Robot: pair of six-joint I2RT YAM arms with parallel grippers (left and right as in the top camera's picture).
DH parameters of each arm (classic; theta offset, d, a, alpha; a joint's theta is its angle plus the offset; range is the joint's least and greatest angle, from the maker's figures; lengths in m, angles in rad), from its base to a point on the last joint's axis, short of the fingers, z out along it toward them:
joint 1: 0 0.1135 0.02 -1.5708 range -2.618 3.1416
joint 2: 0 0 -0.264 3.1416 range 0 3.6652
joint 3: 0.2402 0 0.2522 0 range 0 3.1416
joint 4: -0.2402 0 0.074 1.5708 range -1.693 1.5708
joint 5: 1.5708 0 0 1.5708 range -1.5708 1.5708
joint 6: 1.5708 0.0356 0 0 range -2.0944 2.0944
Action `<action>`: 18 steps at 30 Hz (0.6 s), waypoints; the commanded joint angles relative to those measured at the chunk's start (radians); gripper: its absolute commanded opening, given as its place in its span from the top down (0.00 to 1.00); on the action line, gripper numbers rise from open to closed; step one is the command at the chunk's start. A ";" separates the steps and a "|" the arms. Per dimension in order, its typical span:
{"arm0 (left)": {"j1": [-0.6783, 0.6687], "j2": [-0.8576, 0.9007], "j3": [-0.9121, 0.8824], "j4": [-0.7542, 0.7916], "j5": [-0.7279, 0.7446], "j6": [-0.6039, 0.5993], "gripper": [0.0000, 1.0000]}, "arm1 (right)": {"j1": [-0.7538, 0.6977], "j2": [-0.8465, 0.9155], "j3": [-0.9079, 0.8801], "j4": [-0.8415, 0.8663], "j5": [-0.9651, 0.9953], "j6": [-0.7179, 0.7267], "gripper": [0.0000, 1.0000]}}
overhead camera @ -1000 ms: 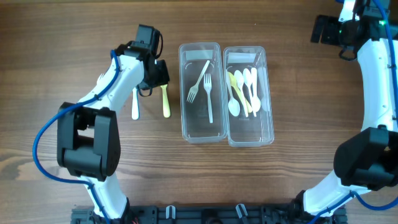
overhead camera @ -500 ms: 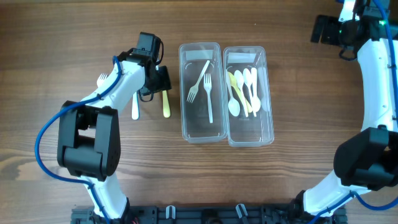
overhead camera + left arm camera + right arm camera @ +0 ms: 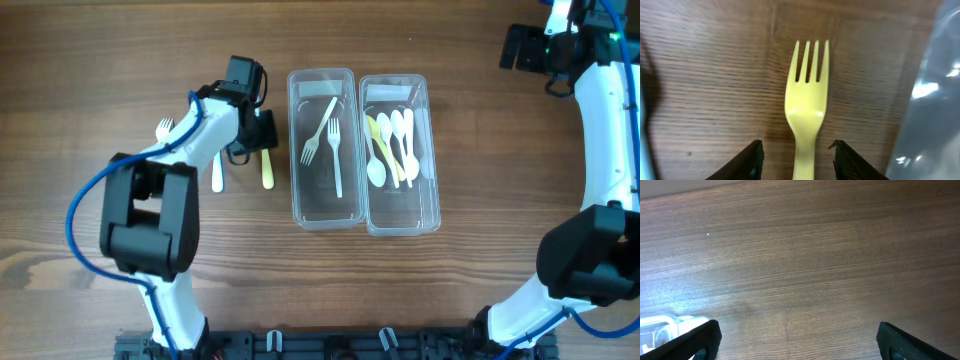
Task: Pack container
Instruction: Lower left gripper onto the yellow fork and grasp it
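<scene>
Left gripper (image 3: 797,150): jaws apart, straddling yellow fork (image 3: 807,100) handle, no grip.
Yellow fork: flat on table (image 3: 715,75), just left of fork bin (image 3: 294,150).
Fork bin: two pale forks (image 3: 335,150) inside.
Spoon bin (image 3: 434,150): alongside fork bin, holds spoons (image 3: 390,145).
Right gripper (image 3: 795,340): wide apart, holding nothing.

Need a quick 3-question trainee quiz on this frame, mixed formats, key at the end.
1. How many forks lie in the clear plastic container nearer the left arm?
2. The other clear container holds: A) knives, B) spoons, C) nothing.
3. True or false: the left hand holds the yellow plastic fork up in the air.

Key
1. Two white forks.
2. B: yellow and white spoons.
3. False: the fork lies flat on the wooden table, between the hand's open fingers.
</scene>
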 commanded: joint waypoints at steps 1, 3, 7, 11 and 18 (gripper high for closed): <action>-0.007 0.048 -0.014 0.005 0.019 0.024 0.53 | 0.003 -0.013 0.010 0.002 0.006 -0.012 0.00; -0.007 0.051 -0.014 0.005 0.019 0.024 0.53 | 0.003 -0.013 0.010 0.002 0.006 -0.012 0.00; -0.007 0.052 -0.014 0.005 0.018 0.024 0.64 | 0.003 -0.013 0.010 0.002 0.006 -0.012 0.00; -0.006 0.052 -0.014 0.004 -0.012 0.023 0.96 | 0.003 -0.013 0.010 0.002 0.006 -0.012 0.00; 0.000 0.024 0.002 0.002 -0.163 0.024 0.96 | 0.003 -0.013 0.010 0.002 0.006 -0.012 0.00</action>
